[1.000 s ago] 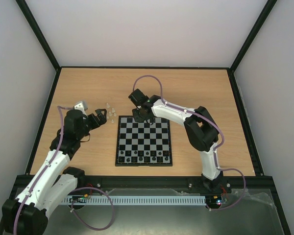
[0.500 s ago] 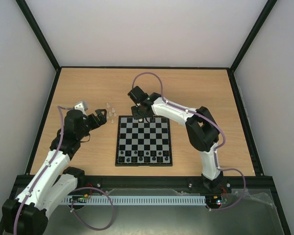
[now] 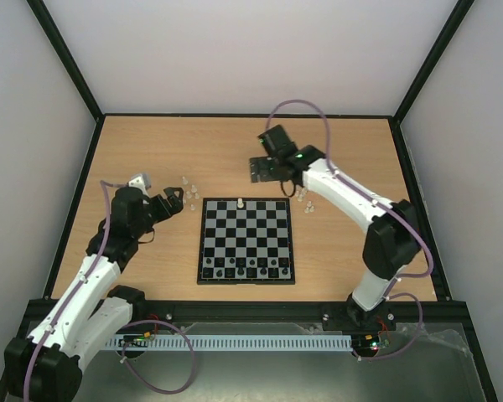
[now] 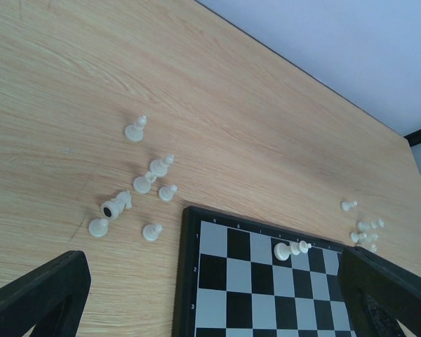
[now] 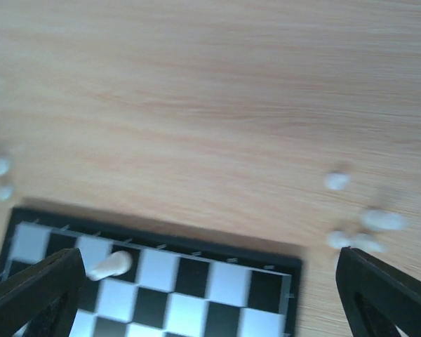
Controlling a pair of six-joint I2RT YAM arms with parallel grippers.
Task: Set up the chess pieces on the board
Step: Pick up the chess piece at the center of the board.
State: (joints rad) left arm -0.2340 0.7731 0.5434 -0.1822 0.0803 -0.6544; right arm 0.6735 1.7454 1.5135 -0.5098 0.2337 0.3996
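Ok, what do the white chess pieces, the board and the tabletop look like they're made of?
White chess pieces: probably moulded plastic, pale and slightly translucent, with a smooth surface and soft highlights.
Board: plastic or printed card, I cannot tell which; flat, with a faint sheen on the squares.
Table: wood or wood-look laminate, with light brown grain lines and a matte finish.

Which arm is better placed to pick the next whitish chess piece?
Probably left: the left pincer is open right beside the small whitish chess pieces off the black-and-grey checkered board's far-left corner. The right pincer hangs farther from its own pile.
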